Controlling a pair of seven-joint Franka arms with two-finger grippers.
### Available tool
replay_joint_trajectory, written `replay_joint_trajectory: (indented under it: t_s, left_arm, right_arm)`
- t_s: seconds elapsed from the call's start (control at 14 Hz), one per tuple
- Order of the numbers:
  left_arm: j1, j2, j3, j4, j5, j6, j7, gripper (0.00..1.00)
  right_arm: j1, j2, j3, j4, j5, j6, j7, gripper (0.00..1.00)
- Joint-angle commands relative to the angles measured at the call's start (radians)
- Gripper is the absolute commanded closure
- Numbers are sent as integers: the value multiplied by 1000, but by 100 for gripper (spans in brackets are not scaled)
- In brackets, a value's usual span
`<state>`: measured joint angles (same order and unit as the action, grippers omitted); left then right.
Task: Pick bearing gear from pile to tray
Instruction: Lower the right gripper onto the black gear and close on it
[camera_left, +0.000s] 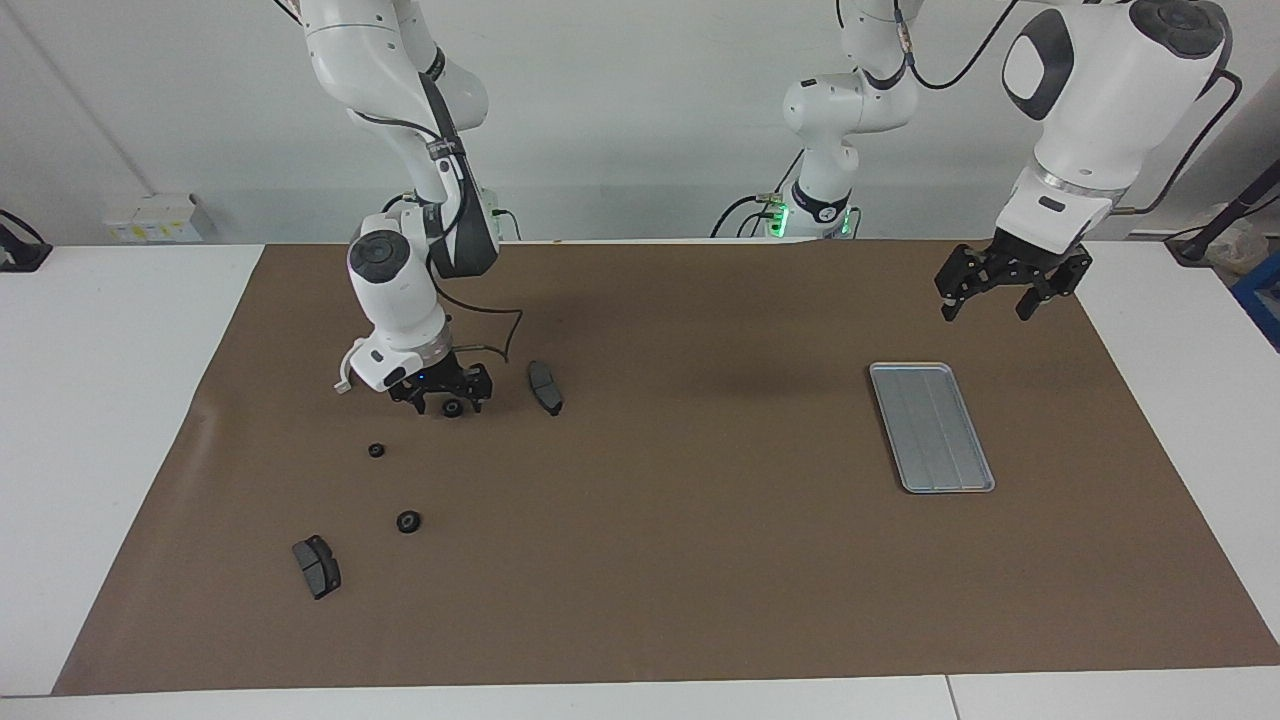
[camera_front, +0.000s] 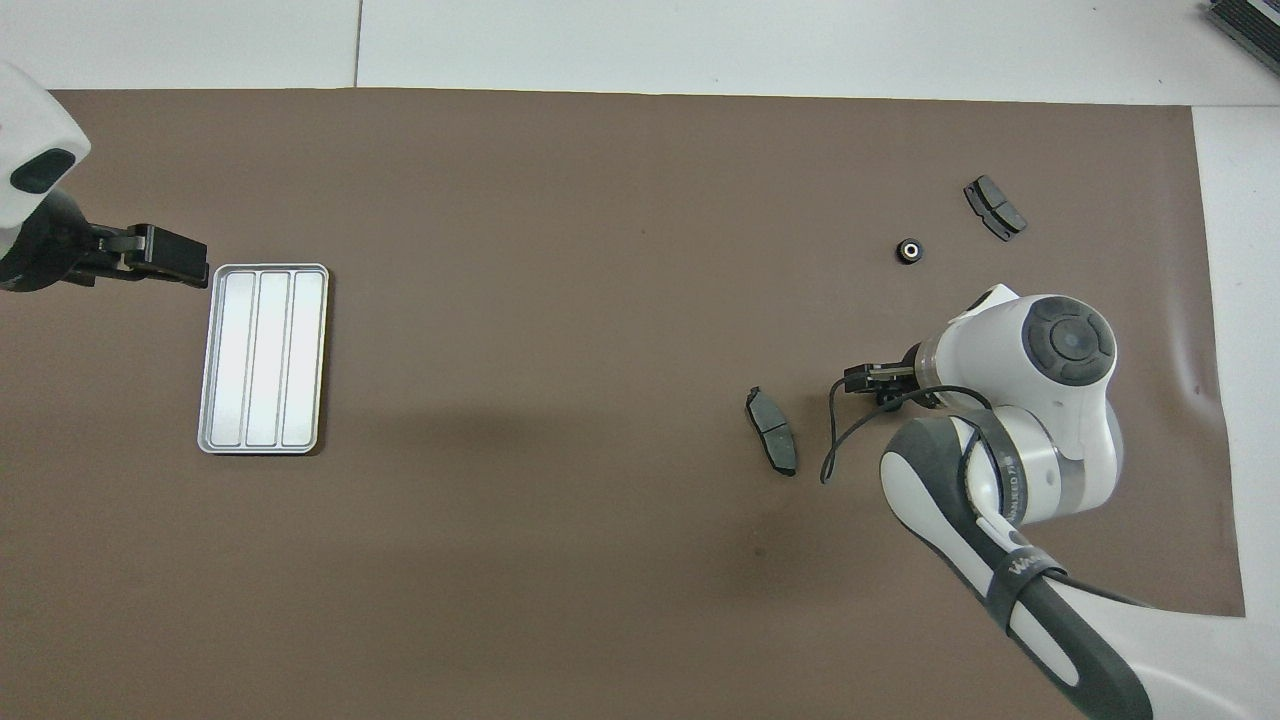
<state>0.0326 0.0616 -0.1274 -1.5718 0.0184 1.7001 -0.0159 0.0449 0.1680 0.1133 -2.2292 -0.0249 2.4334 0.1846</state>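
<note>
The tray (camera_left: 932, 427) holds nothing yet: the right end effector (camera_left: 450, 398) stands open, astride a black ring (camera_left: 452, 408), while the left end effector (camera_left: 1010, 285) waits open above the tabletop (camera_left: 700, 560).

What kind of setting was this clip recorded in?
Most likely a robotics lab bench, not a factory line: a white table under a brown mat, bare white walls, and a few brake pads, black rings and a metal tray laid out.

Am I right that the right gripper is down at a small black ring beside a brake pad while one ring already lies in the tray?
Not quite: the facing view shows the tray empty. The right gripper is indeed down at a black ring beside a brake pad.
</note>
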Motion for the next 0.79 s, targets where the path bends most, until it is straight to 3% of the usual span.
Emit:
replay_joint_trajectory:
  t_s: [0.0, 0.43, 0.72]
  left_arm:
    - [3, -31, 2, -36, 3, 16, 16, 0]
    - [3, -31, 2, -36, 3, 16, 16, 0]
    - [3, -32, 2, -36, 3, 16, 16, 0]
  right_arm:
    - [-10, 2, 6, -29, 3, 53, 10, 18]
    - [21, 7, 6, -44, 3, 53, 33, 48]
    - [26, 5, 6, -44, 3, 43, 42, 90]
